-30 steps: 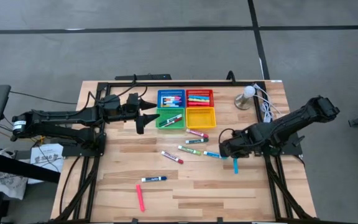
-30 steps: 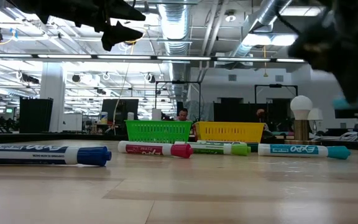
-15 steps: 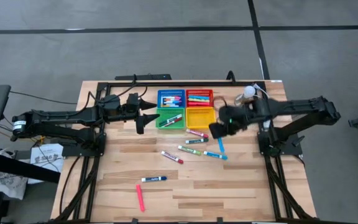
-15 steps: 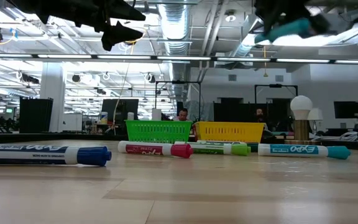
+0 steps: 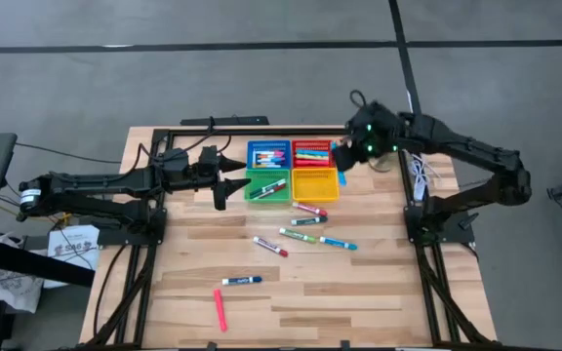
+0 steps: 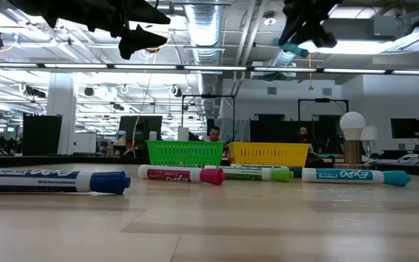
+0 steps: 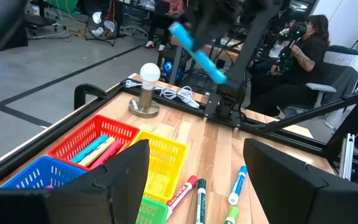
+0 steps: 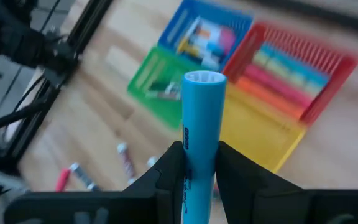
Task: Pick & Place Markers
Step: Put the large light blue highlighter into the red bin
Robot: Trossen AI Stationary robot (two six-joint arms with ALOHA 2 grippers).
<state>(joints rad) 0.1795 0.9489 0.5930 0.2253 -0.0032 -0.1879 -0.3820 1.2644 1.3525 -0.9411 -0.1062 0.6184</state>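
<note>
- right pincer (image 5: 344, 164) clamps a light-blue marker (image 8: 199, 134) above the red basket (image 5: 312, 153), seemingly for dropping among like colours.
- left pincer (image 5: 230, 177), apart, waits beside the green basket (image 5: 267, 185).

This is a robotics lab set in a large open industrial hall. The wooden table (image 5: 291, 292) stands on grey concrete floor marked with dark lines. Beyond the table, the low view shows exposed ducts (image 6: 206, 25), pipes and strip lights across a high ceiling, with rows of monitors (image 6: 133, 127) at desks. A person (image 7: 306, 46) sits in an office chair at about 2 o'clock in the left wrist view, beside metal frames and cables.
</note>
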